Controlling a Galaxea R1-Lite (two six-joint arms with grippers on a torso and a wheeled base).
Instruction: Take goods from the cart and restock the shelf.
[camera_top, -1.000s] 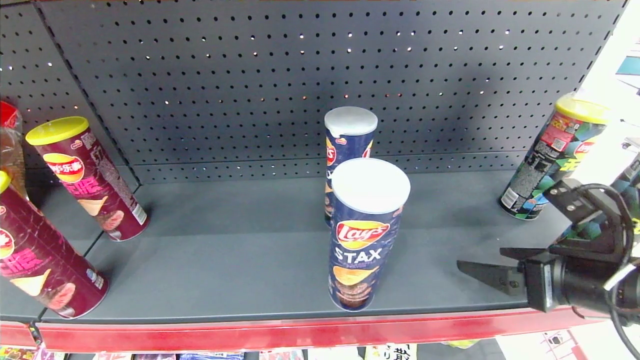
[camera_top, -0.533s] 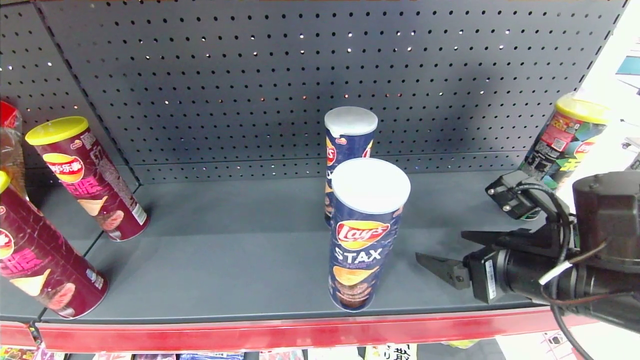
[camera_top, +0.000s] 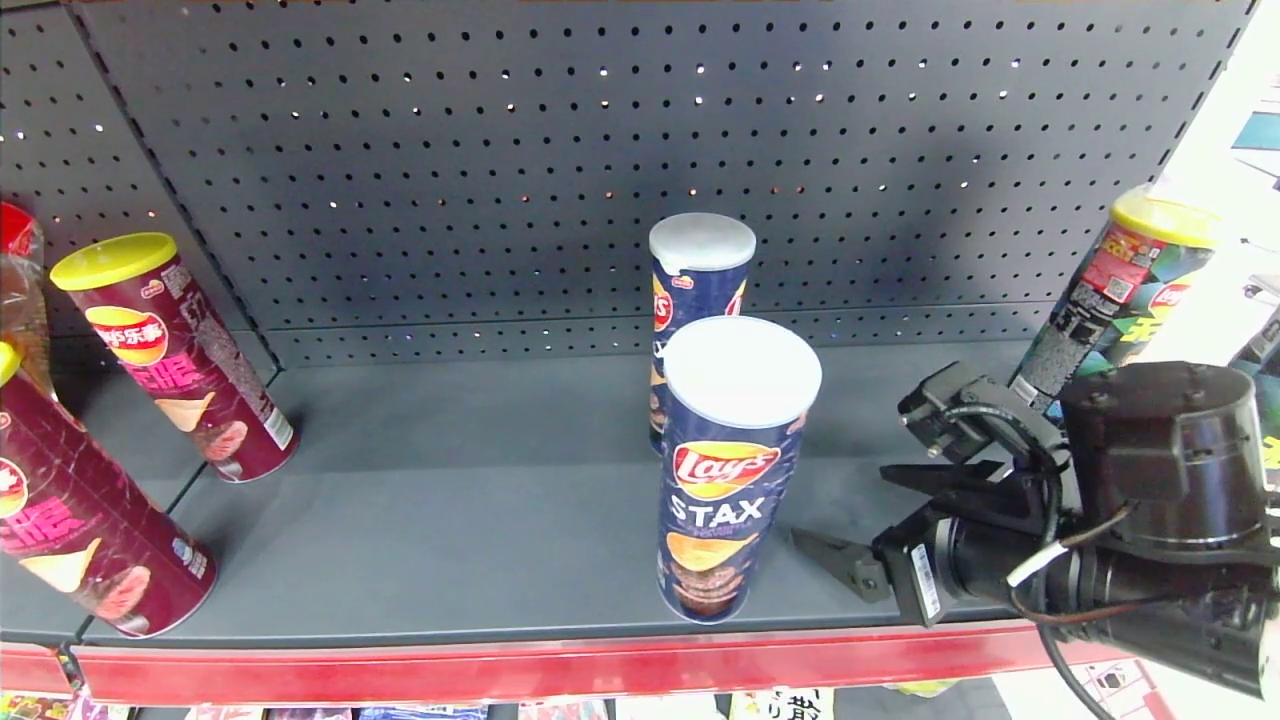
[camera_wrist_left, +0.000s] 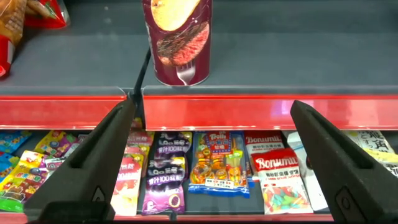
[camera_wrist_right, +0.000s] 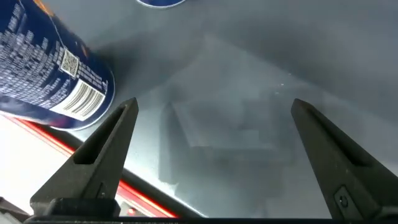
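In the head view we see the right gripper (camera_top: 845, 510) low over the near right part of the grey metal shelf (camera_top: 450, 520). Its fingers (camera_top: 835, 560) are spread wide and hold nothing. Just left of it, clear of the fingertips, the tall dark-blue cardboard crisp can with a white lid (camera_top: 735, 470) stands upright at the shelf's near edge. A second dark-blue crisp can (camera_top: 700, 270) stands directly behind it. Two maroon crisp cans with yellow lids (camera_top: 175, 350) stand well to the left, and a green-and-black can with a yellow lid (camera_top: 1110, 300) stands to the right.

In the left wrist view the left gripper (camera_wrist_left: 211, 107) hangs in front of the red front strip (camera_wrist_left: 249, 111), released and empty, above bright sweet packets (camera_wrist_left: 217, 168) on a lower shelf.

In the right wrist view the parted fingers frame bare shelf, with the blue can's base outside them.

The next move calls for bringing the open right gripper further left, up to the near blue can
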